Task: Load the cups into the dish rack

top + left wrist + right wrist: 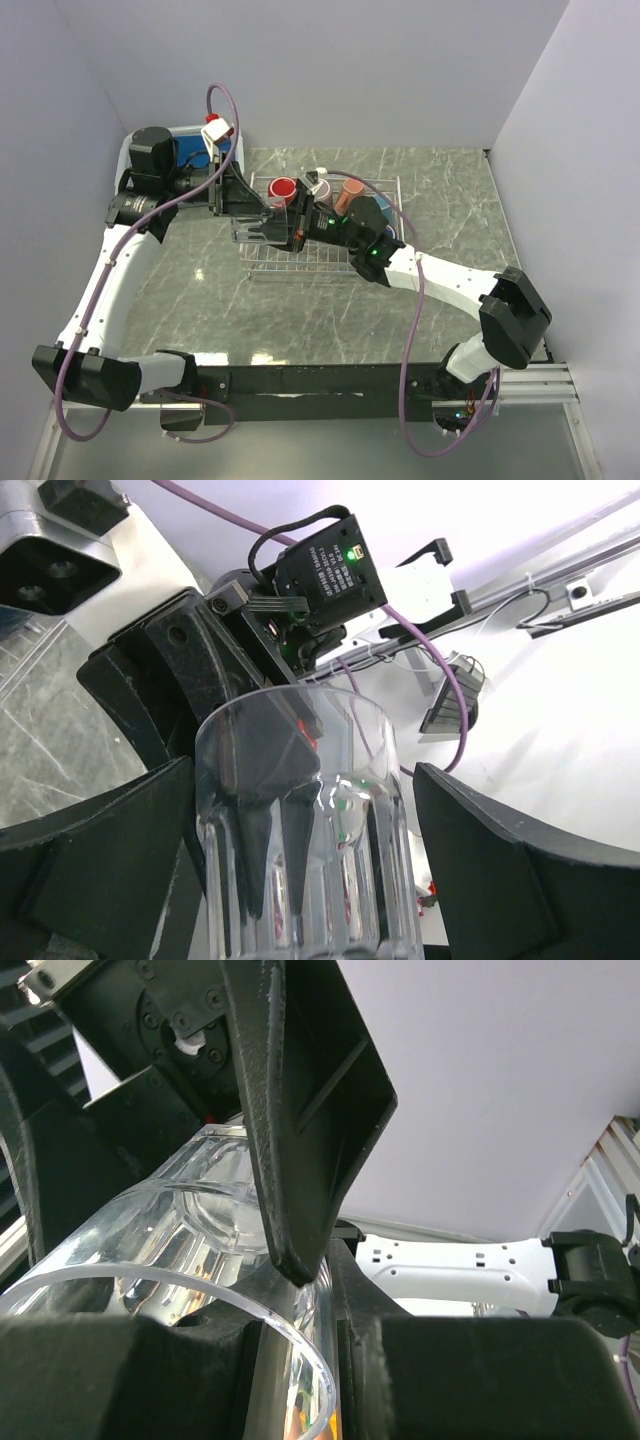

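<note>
Handover over dish rack [300,264]; right gripper [295,1352] pinches the rim of clear glass [300,780]; left gripper [305,875] fingers flank the glass, clamped or not: can't tell

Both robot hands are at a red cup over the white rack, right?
Not quite: the cup between the left gripper and right gripper over the dish rack is a clear glass, not a red one. The left wrist view shows it see-through between the fingers. The red cup sits in the rack.
</note>
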### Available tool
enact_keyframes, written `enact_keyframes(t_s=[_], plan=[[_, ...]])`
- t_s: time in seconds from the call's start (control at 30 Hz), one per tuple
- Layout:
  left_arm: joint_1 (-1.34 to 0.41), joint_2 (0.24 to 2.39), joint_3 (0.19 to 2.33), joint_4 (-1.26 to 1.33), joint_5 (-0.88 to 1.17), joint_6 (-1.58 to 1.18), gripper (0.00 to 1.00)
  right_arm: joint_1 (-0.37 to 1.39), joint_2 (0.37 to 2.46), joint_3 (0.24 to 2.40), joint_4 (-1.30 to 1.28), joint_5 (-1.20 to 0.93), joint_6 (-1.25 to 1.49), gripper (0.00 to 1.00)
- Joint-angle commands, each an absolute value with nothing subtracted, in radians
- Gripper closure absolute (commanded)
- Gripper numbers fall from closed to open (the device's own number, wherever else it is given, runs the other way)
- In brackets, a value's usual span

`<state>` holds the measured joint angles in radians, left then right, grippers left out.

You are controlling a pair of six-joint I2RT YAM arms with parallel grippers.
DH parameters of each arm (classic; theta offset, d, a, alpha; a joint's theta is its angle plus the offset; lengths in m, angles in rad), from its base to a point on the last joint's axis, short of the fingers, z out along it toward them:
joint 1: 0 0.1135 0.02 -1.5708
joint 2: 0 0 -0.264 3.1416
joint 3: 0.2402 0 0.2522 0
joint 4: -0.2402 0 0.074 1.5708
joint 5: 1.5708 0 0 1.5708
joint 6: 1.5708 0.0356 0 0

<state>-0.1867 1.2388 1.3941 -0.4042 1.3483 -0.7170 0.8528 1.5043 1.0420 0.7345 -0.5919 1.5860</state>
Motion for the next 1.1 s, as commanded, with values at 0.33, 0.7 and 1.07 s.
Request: enact_keyframes(t_s=[0.33,0.7,1.07], plan=[[-0.095,1.169,1.341,-0.259,1.479,-0.888,0.04,0.792,1.44,1.077,0.795,-0.561,1.569,1.0],[-0.147,1.144,1.308,-0.24,1.419,-0.871,0.04,0.793,1.486,1.109,0.804,-0.569,1.577,1.0],[-0.187,1.193,1.33,-0.241,1.376,-0.836,0.99,0.802,1.483,1.089,0.799,-0.568,1.589,1.0]])
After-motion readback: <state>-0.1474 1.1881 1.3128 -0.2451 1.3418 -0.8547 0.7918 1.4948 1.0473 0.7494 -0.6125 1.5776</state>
